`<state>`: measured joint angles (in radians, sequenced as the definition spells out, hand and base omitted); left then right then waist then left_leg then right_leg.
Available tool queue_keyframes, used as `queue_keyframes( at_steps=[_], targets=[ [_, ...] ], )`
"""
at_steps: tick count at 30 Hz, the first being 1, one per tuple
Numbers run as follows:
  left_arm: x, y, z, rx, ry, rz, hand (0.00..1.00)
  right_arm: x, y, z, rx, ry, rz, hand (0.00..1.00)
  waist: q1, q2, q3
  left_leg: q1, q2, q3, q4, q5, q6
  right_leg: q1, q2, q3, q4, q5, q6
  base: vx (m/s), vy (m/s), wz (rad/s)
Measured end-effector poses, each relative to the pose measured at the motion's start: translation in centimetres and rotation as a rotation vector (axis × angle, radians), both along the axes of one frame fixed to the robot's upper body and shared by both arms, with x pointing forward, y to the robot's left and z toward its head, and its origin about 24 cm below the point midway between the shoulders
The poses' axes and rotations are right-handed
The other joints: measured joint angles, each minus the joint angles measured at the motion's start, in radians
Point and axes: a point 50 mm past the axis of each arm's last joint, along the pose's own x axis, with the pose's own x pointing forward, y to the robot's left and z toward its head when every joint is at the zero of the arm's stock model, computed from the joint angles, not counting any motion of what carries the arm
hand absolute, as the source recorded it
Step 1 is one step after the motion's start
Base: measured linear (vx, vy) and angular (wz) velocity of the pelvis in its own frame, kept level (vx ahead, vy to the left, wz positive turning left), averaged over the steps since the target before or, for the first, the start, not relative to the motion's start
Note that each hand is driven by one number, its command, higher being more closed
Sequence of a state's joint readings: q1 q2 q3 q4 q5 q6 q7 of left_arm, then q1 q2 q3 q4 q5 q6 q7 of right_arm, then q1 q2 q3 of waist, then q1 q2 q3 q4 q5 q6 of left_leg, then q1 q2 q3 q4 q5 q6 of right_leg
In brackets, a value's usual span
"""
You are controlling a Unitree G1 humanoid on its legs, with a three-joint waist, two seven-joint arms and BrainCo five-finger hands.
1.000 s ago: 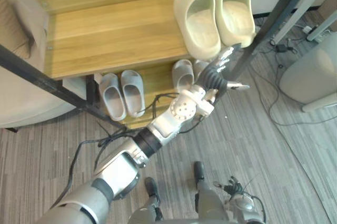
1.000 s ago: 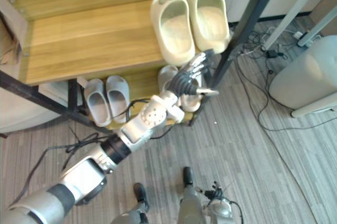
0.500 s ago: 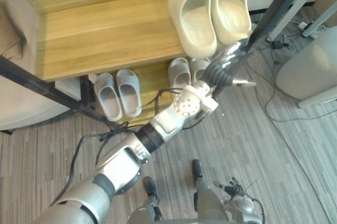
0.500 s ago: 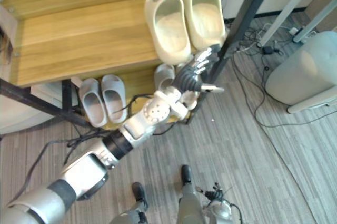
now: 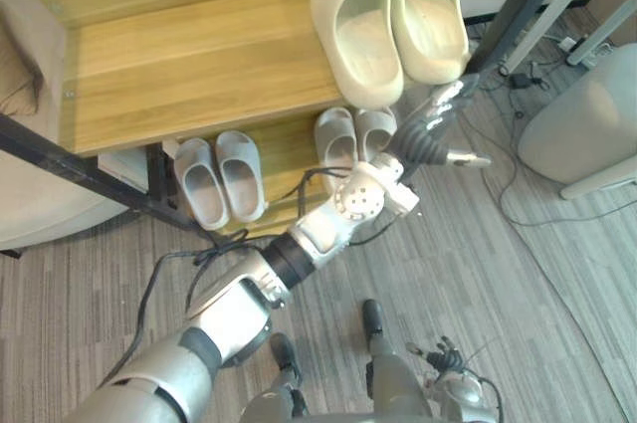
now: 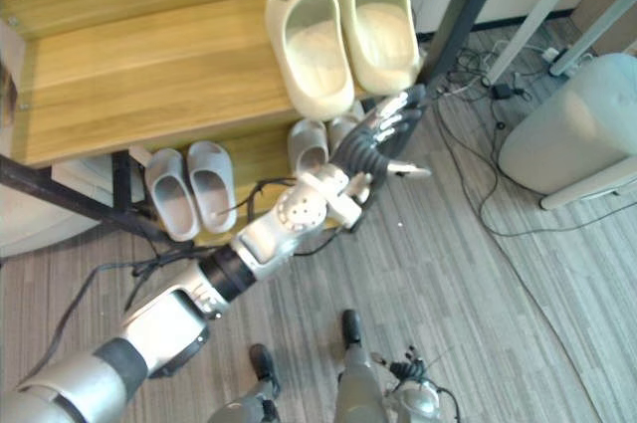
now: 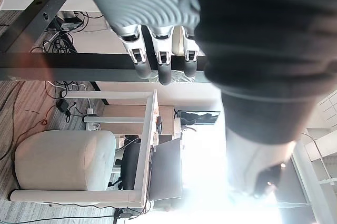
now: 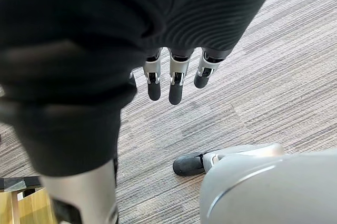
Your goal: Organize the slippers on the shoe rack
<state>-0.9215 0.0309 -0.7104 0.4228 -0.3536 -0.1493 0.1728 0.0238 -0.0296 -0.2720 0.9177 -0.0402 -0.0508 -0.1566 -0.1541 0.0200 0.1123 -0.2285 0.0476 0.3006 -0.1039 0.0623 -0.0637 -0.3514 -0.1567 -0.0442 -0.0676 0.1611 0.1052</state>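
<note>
Left hand (image 5: 430, 132), fingers straight and empty, hovers beside the rack post (image 5: 513, 17) near cream slippers (image 5: 390, 23).

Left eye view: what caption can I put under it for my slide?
Open left hand hovers by the cream slippers on the rack, grey slippers below.

You're holding your left arm (image 5: 323, 227) outstretched, the left hand (image 5: 426, 136) showing straight fingers, thumb out. Your right hand (image 8: 176, 79) is hanging, fingers relaxed.
</note>
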Motion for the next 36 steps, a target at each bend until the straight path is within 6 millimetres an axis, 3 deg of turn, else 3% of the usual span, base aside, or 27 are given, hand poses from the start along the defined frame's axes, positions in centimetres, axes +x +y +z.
queue_keyframes(
  at_steps=[15,23,36],
  targets=[
    [0.4,0.0,1.6,-0.027,-0.035,0.021,0.0,0.0,0.0,0.0,-0.009,0.002,-0.004,0.0,0.001,0.001,-0.003,0.001,-0.001,0.009,0.0,-0.002,0.0,-0.005,0.001,0.005,0.0,0.003,0.001,0.01,0.001,-0.02],
    [2.6,2.9,2.8,-0.022,-0.061,0.131,0.0,-0.1,0.1,-0.1,-0.008,0.01,0.001,0.0,0.001,0.004,-0.012,0.003,-0.003,0.007,0.0,-0.002,0.001,-0.003,0.0,0.005,0.0,0.006,0.0,0.0,0.0,0.0],
    [3.8,4.7,2.8,-0.035,-0.04,0.19,0.0,0.0,0.2,-0.1,-0.025,0.009,0.033,0.0,0.0,0.005,-0.013,0.004,-0.007,0.004,0.0,-0.001,0.0,-0.001,0.0,0.005,0.0,0.007,-0.001,0.0,0.0,0.0]
  ],
)
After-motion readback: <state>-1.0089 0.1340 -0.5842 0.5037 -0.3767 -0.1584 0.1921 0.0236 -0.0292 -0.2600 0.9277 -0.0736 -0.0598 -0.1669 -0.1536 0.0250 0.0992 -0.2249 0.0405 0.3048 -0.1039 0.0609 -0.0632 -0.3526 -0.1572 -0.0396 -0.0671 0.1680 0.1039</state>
